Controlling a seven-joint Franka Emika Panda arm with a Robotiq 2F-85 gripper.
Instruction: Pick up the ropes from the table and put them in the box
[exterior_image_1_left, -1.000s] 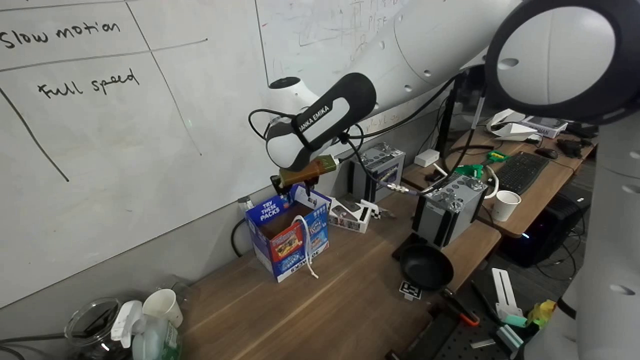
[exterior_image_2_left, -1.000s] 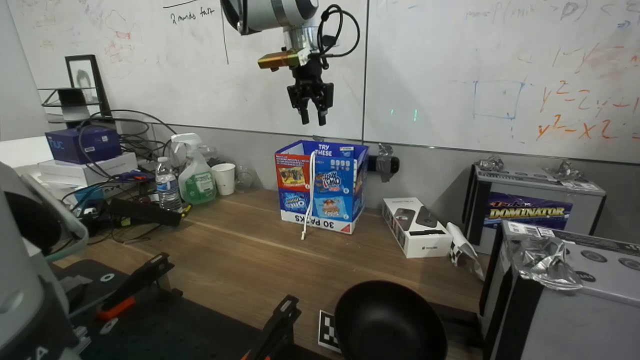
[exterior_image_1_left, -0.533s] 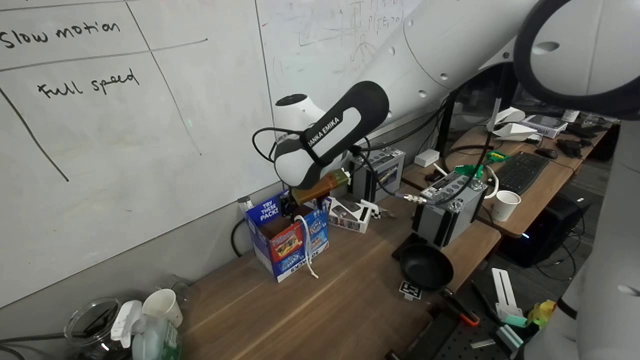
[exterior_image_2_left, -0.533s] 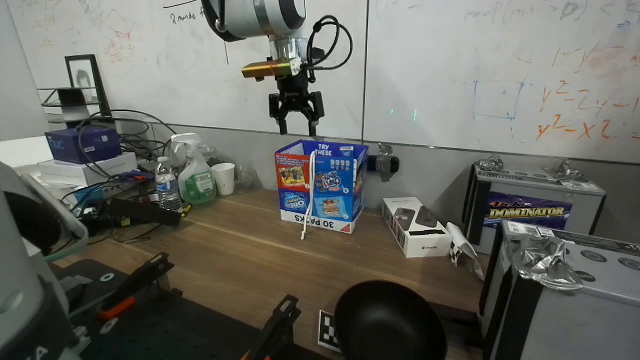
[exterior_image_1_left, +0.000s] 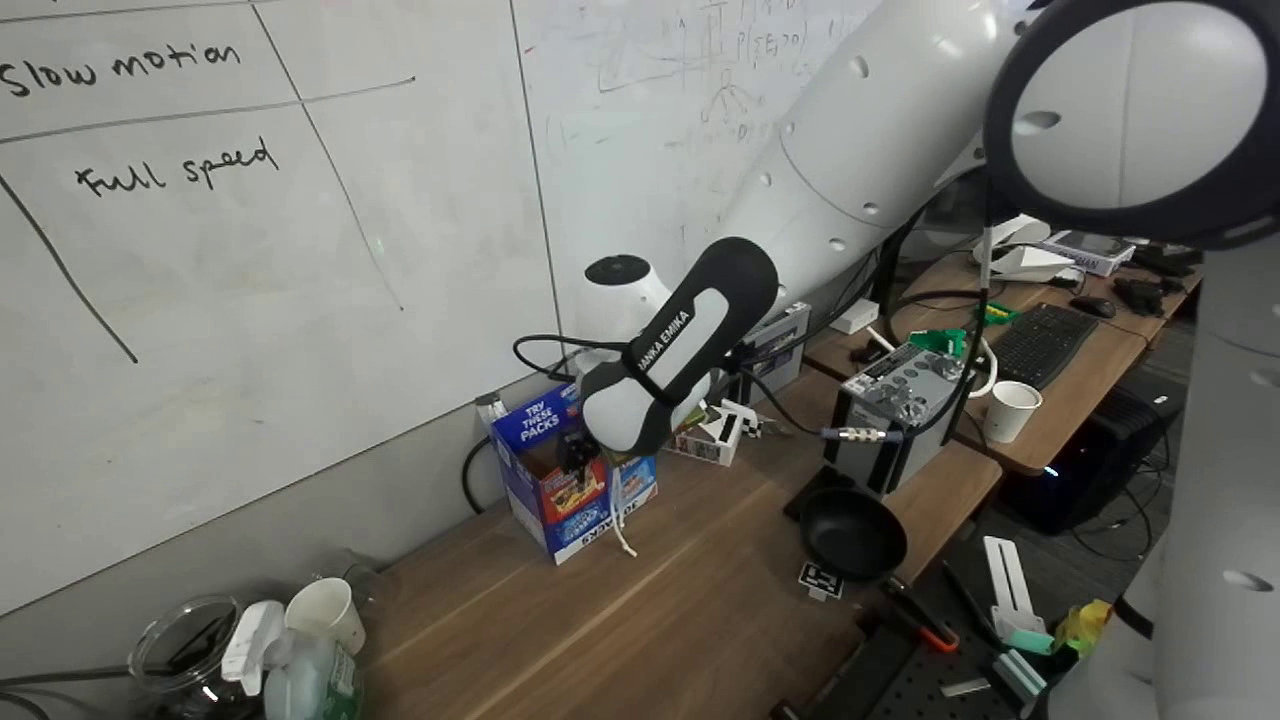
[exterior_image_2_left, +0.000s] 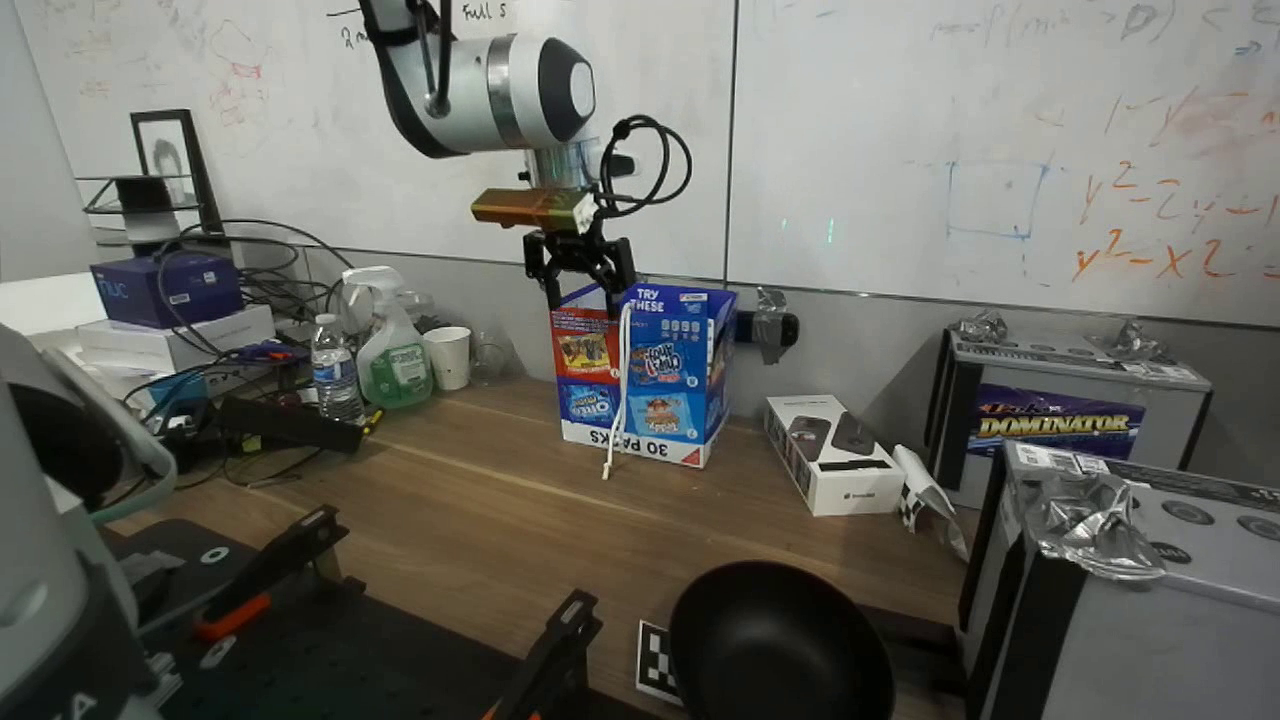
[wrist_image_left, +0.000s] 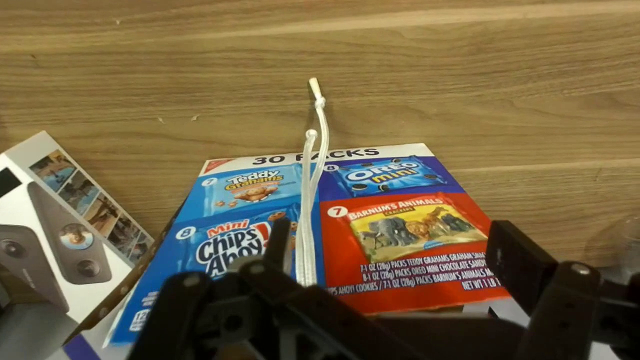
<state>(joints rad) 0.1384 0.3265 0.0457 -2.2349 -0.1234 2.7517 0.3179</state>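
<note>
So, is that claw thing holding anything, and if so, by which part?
Nothing is held: the gripper stands open, and the white rope hangs down the front of the box.

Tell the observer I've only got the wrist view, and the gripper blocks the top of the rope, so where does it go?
Observer: In an exterior view, the rope runs up to the rim of the box; past that, I can't tell.
Operator: Any bottles outside my picture?
Observer: Yes, a spray bottle stands beside a white cup.
Operator: Anything else I'm missing?
Observer: A pan; it shows in both exterior views.
</note>
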